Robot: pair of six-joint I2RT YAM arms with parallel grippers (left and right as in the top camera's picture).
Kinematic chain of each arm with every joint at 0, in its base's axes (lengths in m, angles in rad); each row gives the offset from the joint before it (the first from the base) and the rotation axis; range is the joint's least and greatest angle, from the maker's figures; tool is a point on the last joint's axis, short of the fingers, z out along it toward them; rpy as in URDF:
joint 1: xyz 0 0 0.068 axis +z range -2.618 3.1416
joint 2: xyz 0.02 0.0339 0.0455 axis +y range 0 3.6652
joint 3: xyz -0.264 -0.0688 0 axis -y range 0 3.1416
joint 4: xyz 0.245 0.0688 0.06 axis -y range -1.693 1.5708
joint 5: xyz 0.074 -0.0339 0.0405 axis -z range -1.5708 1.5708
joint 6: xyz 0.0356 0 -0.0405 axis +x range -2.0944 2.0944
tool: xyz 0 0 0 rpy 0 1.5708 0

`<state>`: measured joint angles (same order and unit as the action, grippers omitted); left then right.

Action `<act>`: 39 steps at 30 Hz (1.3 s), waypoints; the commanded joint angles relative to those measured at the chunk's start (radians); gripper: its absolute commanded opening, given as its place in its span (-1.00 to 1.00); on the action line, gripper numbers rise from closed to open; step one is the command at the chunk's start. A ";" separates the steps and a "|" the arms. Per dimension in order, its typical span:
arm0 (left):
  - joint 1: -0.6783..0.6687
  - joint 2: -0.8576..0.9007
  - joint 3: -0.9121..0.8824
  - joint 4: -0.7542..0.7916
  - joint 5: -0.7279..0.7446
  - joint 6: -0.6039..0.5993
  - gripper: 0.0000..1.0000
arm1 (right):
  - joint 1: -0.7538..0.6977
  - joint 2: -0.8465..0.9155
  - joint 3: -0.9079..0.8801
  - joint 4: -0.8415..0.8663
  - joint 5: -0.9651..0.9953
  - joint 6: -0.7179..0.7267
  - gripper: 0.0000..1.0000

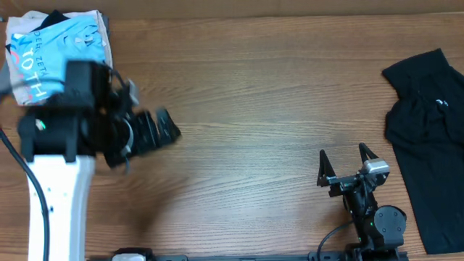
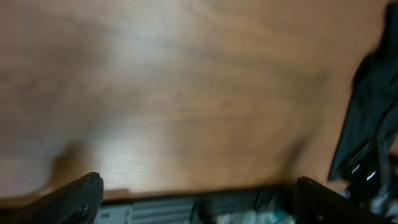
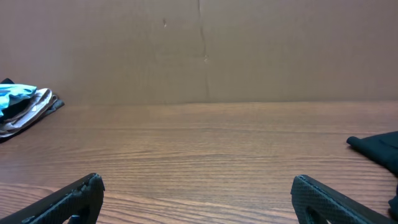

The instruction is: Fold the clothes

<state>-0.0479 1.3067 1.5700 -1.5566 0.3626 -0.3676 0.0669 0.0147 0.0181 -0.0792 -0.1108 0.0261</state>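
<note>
The clothes, a light blue T-shirt with white lettering, lie folded on a small pile at the table's far left corner. In the right wrist view the T-shirt shows far off at the left edge. My left gripper hangs open and blurred over bare wood to the right of the pile, holding nothing. Its wrist view shows the left gripper over blurred table. My right gripper stands open near the front right, empty, and its wrist view shows the right gripper over bare wood.
A black garment lies spread at the table's right side, also visible as the black garment at the right wrist view's edge. A dark blurred shape fills the right of the left wrist view. Beige and black cloth edges lie under the T-shirt.
</note>
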 commanded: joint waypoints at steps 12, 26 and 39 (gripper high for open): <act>-0.009 -0.488 -0.680 0.722 -0.065 0.126 1.00 | 0.003 -0.012 -0.010 0.005 0.012 0.003 1.00; 0.128 -1.051 -1.323 1.403 -0.056 0.167 1.00 | 0.003 -0.012 -0.010 0.005 0.012 0.003 1.00; 0.148 -1.282 -1.567 1.634 -0.209 0.156 1.00 | 0.003 -0.012 -0.010 0.005 0.012 0.003 1.00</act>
<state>0.0933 0.0692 0.0402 0.0605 0.2077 -0.2066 0.0669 0.0147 0.0181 -0.0792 -0.1040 0.0257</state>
